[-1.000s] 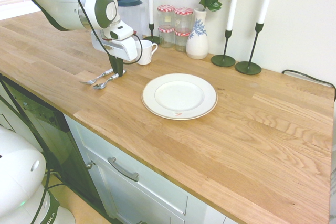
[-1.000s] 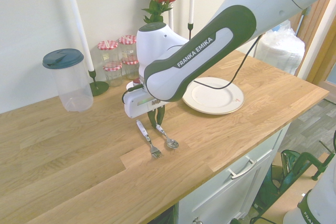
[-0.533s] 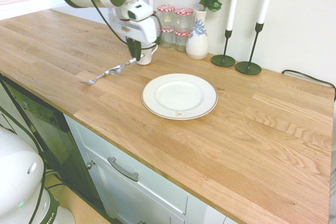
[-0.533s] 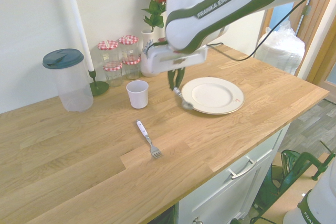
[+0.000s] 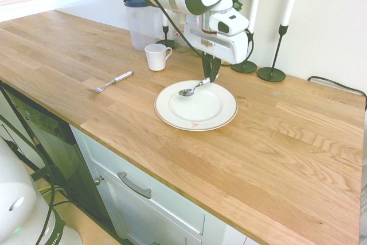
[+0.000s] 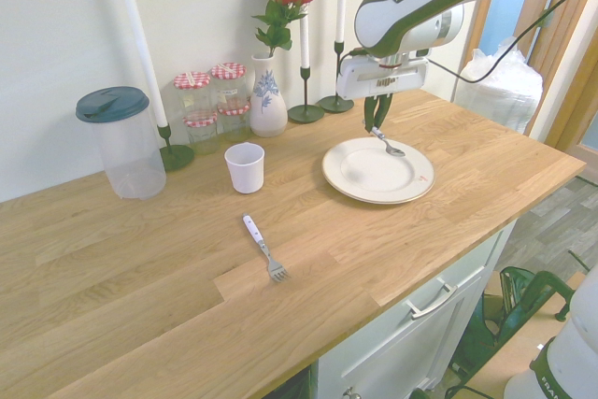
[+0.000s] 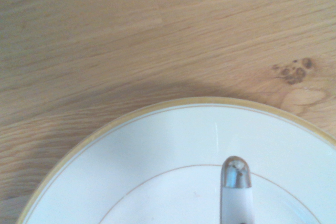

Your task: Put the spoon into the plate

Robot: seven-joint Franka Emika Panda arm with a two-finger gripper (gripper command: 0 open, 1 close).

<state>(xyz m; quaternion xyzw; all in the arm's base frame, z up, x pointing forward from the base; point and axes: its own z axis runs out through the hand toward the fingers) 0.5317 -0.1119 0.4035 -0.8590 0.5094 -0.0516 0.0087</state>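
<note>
Claw: the claw (image 5: 211, 76) hangs over the far rim of the plate, fingers pointing down and clamped on the spoon's handle; in the second exterior view it sits at (image 6: 376, 125).
Spoon: the spoon (image 5: 192, 89) is held by its handle end and tilts downward, bowl lowest, over the plate's inner well; whether the bowl touches the plate cannot be told. Seen also at (image 6: 386, 144). In the wrist view a rounded handle tip (image 7: 235, 174) shows above the white surface.
Plate: the plate (image 5: 222, 117) lies flat on the tabletop well back from the front edge, a small red mark on its near rim; also at (image 6: 355, 182) and (image 7: 131, 150).
Tabletop: the tabletop (image 5: 275, 153) is light oak planks; a dark knot shows in the wrist view beside the plate's rim.
Fork: a fork (image 5: 110, 82) lies flat on the wood, well apart from the plate, tines toward the front edge.
Cup: a white cup (image 5: 156, 57) stands upright between fork and plate, further back.
Back row: a clear jug with a dark lid (image 6: 121, 143), red-lidded jars (image 6: 210, 95), a vase with a red rose (image 6: 267, 95) and tall white candles (image 5: 275, 27) along the wall.
</note>
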